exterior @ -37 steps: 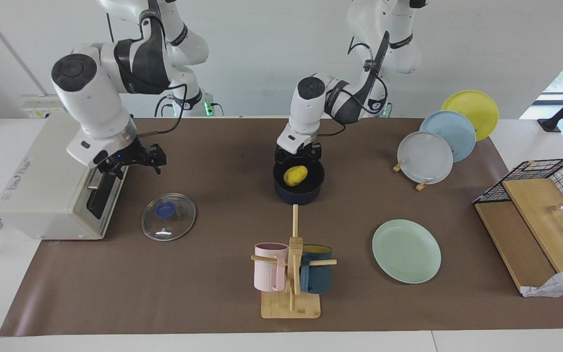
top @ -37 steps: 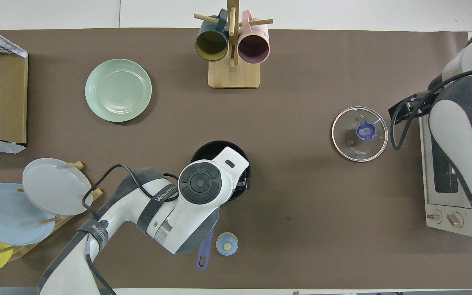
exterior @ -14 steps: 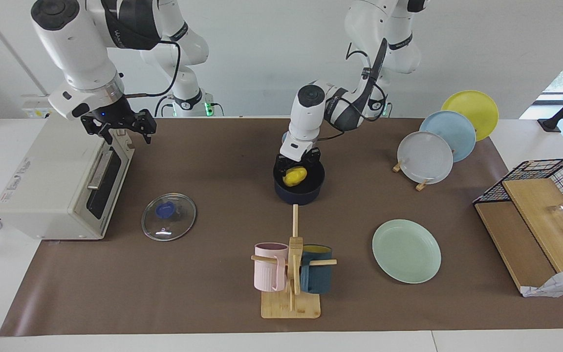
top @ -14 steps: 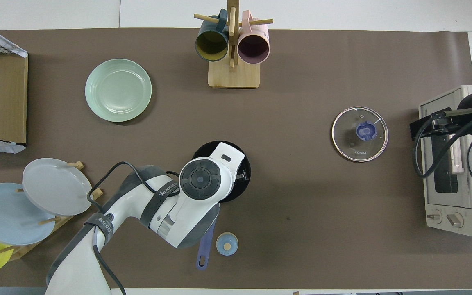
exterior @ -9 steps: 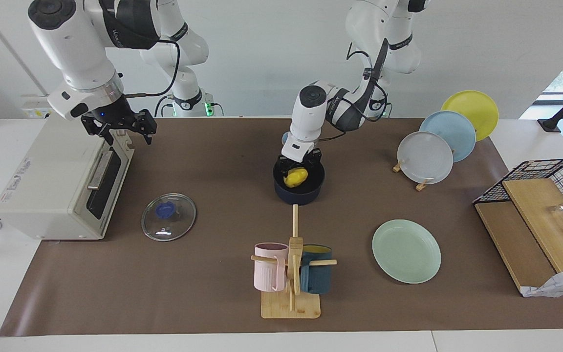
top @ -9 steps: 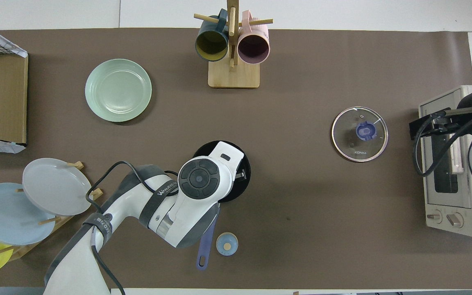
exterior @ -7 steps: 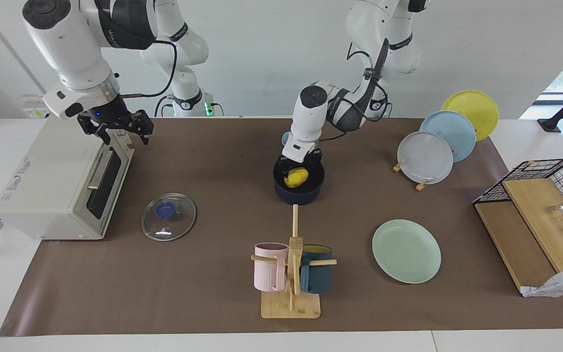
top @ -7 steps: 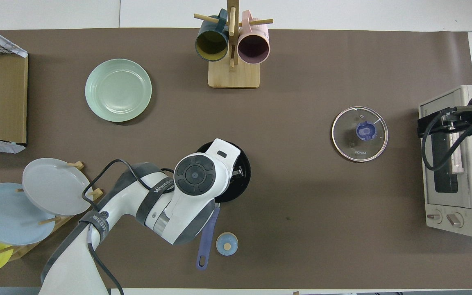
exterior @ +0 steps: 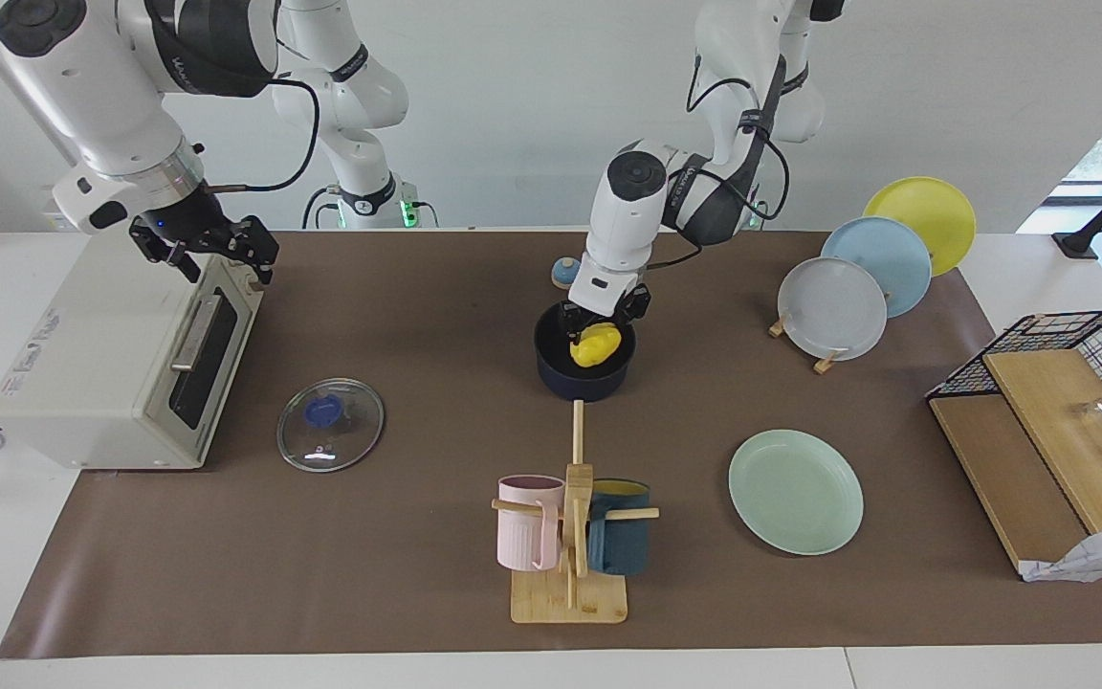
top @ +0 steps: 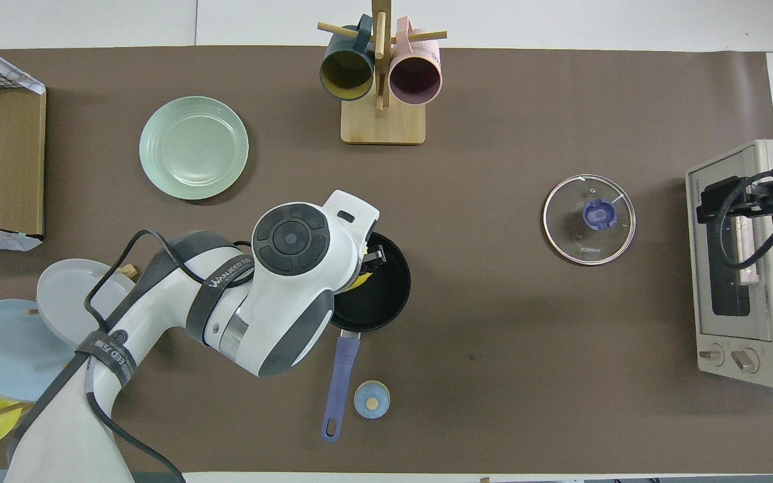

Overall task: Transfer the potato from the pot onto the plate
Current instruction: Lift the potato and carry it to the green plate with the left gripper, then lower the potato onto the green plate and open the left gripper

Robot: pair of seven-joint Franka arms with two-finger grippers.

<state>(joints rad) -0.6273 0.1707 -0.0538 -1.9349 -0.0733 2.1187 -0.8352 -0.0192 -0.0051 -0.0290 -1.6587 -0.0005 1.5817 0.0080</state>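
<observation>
The yellow potato (exterior: 595, 346) is held in my left gripper (exterior: 599, 333), which is shut on it and holds it just above the inside of the dark navy pot (exterior: 585, 375), toward the left arm's end of it. In the overhead view the left arm covers most of the potato (top: 360, 279); the pot (top: 382, 290) shows with its blue handle (top: 338, 386) pointing toward the robots. The mint-green plate (exterior: 795, 491) lies bare, farther from the robots than the pot, also in the overhead view (top: 193, 147). My right gripper (exterior: 202, 251) is open, up over the toaster oven.
A glass lid (exterior: 330, 424) lies near the toaster oven (exterior: 101, 364). A mug rack (exterior: 572, 536) stands farther from the robots than the pot. Grey, blue and yellow plates stand in a rack (exterior: 833, 306). A small blue object (top: 372, 399) lies beside the pot's handle. A wire basket (exterior: 1077, 354) sits at the left arm's end.
My left gripper has closed on the potato and lifted it slightly, shifting toward the left arm's end. My right gripper has risen from beside the lid to over the toaster oven.
</observation>
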